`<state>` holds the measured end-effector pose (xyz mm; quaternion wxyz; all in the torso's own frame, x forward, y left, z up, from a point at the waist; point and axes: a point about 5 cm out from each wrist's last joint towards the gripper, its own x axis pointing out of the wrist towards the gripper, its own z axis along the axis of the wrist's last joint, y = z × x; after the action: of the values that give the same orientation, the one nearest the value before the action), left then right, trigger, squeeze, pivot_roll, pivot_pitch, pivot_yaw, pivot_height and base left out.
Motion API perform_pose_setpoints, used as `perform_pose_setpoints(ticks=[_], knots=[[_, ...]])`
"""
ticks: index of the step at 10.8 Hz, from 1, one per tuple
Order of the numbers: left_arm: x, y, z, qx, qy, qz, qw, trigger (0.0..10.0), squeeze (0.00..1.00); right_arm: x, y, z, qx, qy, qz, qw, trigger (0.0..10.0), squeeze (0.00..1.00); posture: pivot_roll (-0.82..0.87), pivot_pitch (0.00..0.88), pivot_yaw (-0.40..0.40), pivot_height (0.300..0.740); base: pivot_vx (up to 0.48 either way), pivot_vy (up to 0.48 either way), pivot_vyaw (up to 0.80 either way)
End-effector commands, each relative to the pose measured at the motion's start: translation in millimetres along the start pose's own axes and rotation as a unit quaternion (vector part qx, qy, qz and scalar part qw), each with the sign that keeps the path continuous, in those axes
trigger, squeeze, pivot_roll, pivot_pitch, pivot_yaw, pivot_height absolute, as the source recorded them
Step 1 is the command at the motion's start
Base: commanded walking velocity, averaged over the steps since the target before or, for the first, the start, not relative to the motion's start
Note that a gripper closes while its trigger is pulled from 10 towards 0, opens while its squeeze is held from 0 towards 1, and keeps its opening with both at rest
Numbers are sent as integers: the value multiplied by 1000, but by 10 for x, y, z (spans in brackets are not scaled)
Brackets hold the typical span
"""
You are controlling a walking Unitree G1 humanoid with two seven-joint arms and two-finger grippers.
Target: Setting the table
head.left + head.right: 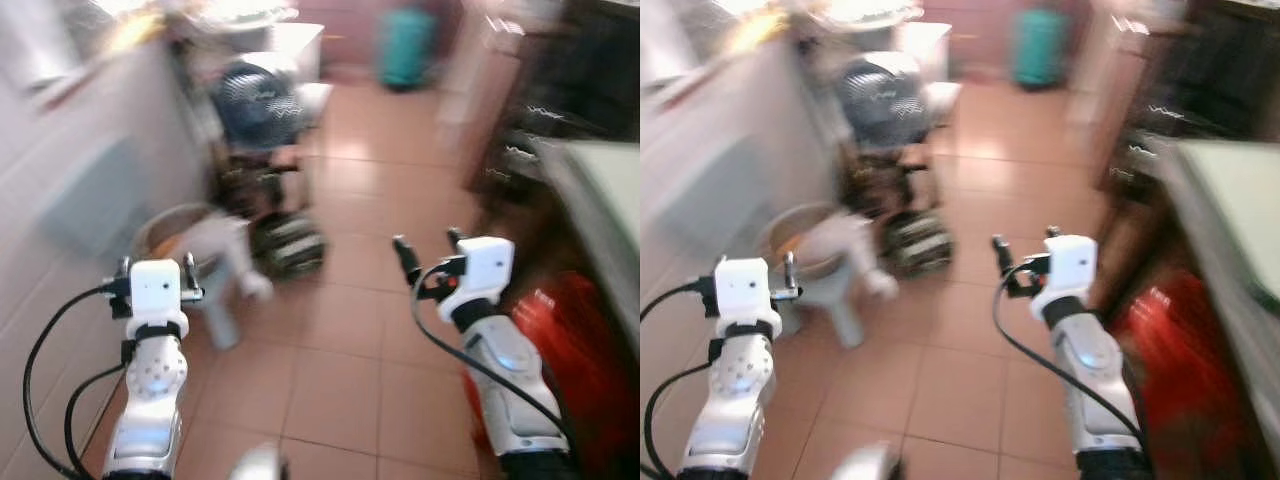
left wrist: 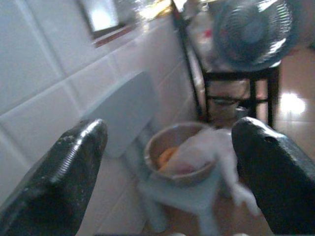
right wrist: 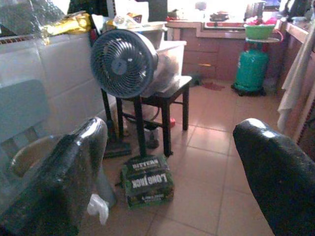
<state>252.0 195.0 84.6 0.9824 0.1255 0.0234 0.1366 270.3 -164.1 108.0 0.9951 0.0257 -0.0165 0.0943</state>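
Blur across both eye views suggests the robot is walking or turning, which fits arms held forward at mid height and carrying nothing. Taking the round fan on its dark stool as the landmark: the left gripper hovers well in front of it, toward the tiled wall, its two black fingers spread wide and empty. The right gripper hovers in front of the fan on the opposite side, over the terracotta floor tiles, its fingers likewise spread with nothing between them.

Below the fan and nearer the wall, a metal bowl sits on a small pale stool, holding something orange, with a white plastic bag draped over its rim. A green "Long Jack" box rests on the floor at the foot of the fan's stool. Beyond the fan stands a teal gas cylinder.

The pale table edge lies far across from the fan, on the robot's right. No tableware can be made out, so the setting looks not yet begun.
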Motion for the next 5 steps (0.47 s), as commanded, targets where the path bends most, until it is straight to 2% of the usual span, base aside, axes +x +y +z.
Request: perform_pose_setpoints(ticks=[1,2,4,5], knots=[[-14,22,-10,0,7,-4,1000,10000,0,-35,-24,-61,1,14,-19,1000,10000,0,101,0,-16,740,0,0,0],[-32,9,-30,0,9,-12,1000,10000,0,-52,-91,-116,10,31,-52,998,10000,0,100,0,-20,740,0,0,0],[-36,-36,-41,-1,6,-34,999,10000,0,-30,-149,-117,7,36,-77,996,10000,0,100,0,-23,740,0,480,0],[-27,-45,-36,-4,7,-35,999,10000,0,-16,-147,-108,5,36,-80,996,10000,0,96,0,-22,740,0,480,-681]])
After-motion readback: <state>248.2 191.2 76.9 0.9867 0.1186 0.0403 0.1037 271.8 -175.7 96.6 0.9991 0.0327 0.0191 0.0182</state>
